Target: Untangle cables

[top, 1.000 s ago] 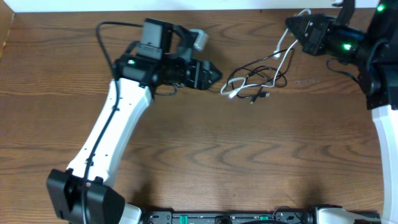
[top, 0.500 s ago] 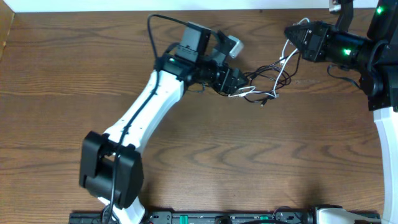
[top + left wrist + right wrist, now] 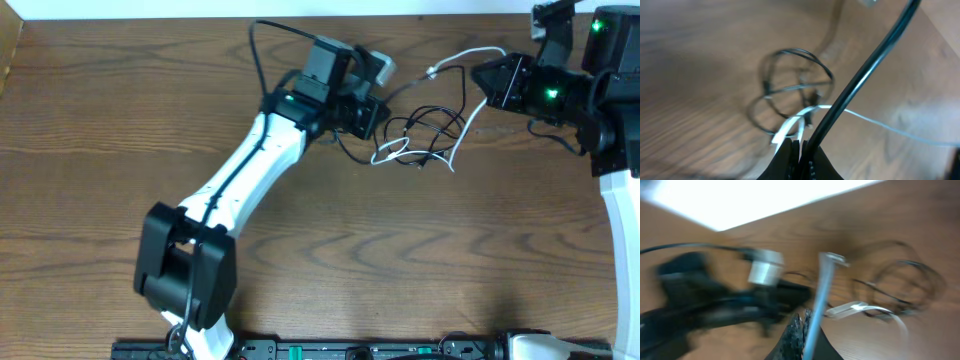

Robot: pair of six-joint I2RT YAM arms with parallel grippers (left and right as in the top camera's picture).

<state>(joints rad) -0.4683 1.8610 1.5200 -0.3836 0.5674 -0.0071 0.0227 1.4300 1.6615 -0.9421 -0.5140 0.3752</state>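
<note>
The cables lie tangled on the wooden table between my two grippers. In thin loops, the black cable (image 3: 425, 122) spreads at centre right. The white cable (image 3: 462, 135) hangs from my right gripper (image 3: 478, 78), which is shut on it, and ends in a small loop by the black one. My left gripper (image 3: 380, 112) is shut at the tangle's left side. In the left wrist view my left gripper (image 3: 802, 146) pinches the black cable (image 3: 860, 75), which rises up and to the right. In the blurred right wrist view the white cable (image 3: 820, 287) runs up from my right gripper (image 3: 804, 319).
The table's back edge (image 3: 420, 16) runs just behind both grippers, with a white wall strip beyond. My left arm (image 3: 235, 185) slants across the table's left half. The right arm's forearm and wrist fill the right edge. A thick arm wire (image 3: 255, 45) loops behind the left wrist.
My left arm swung right from the left side to the tangle, and its jaws went from open to shut on the black cable. The right gripper came down slightly, still holding the white cable.
</note>
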